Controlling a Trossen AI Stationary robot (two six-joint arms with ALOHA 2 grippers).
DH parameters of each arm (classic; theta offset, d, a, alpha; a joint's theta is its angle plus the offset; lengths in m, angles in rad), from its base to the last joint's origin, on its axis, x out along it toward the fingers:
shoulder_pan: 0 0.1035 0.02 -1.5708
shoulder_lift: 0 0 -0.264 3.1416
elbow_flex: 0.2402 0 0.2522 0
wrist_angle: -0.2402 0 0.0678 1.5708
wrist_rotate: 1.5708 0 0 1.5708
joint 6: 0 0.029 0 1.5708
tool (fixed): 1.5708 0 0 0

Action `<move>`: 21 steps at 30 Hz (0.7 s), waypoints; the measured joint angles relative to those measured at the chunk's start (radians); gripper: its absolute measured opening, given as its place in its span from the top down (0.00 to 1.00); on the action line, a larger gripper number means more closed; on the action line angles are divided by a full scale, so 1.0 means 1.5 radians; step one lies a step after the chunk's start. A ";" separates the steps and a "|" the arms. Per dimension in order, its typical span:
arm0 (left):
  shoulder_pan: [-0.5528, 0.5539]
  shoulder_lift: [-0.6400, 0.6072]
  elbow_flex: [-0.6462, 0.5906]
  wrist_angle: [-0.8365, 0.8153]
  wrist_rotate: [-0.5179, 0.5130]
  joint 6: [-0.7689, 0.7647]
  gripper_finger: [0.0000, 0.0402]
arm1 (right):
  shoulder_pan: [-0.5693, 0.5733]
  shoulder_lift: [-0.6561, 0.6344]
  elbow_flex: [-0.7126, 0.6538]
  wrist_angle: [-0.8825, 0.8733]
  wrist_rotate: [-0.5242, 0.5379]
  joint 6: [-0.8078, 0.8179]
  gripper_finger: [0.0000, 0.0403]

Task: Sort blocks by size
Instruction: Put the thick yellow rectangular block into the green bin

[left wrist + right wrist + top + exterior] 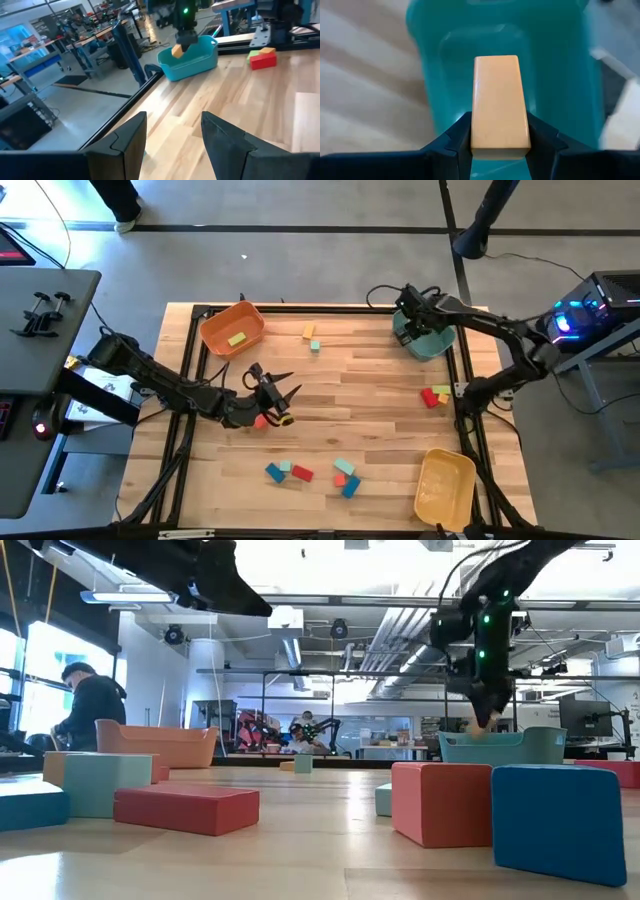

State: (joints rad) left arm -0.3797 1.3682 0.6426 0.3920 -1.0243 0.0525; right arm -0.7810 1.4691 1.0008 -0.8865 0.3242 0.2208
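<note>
My right gripper (408, 313) is shut on an orange block (500, 102) above the teal bin (428, 340) at the far right; this also shows in the low view (484, 718) and the left wrist view (176, 50). My left gripper (172, 137) is open and empty above the table's left middle (280, 388), beside a red block (261, 421). A yellow block (236, 339) lies in the orange bin (222, 320). Other blocks lie flat on the table: orange (308, 331), teal (314, 346), a red, yellow-green and orange group (432, 396), and two near clusters (288, 472) (346, 476). My right gripper pinches the orange block's two long sides (475, 135) between its two fingers, at the end nearest the wrist. The fingers point down and lie along the block. The block hangs below them, clear of the teal bin, its free end (496, 62) over the bin's inside.
A yellow bin (445, 502) stands at the near right corner. A black frame (190, 380) runs round the wooden table. There is bare wood at the table's middle (370, 395). A person (88, 705) is in the room far behind the table.
</note>
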 joint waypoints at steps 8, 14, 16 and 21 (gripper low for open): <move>-0.020 0.000 0.000 -0.004 0.000 -0.038 0.57 | -0.008 0.077 -0.001 -0.015 -0.014 0.003 0.68; -0.034 0.000 0.000 -0.004 0.000 -0.046 0.57 | -0.008 0.089 -0.001 -0.015 -0.010 -0.011 0.64; -0.036 0.000 0.000 -0.004 0.000 -0.046 0.57 | -0.008 0.088 -0.001 -0.015 -0.009 -0.022 0.56; -0.037 0.000 0.000 -0.004 0.000 -0.057 0.57 | -0.006 0.069 -0.001 -0.025 0.024 -0.011 0.40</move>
State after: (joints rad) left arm -0.4351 1.3682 0.6426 0.3859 -1.0237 -0.0332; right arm -0.7895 1.5723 0.9997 -0.9237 0.3595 0.2046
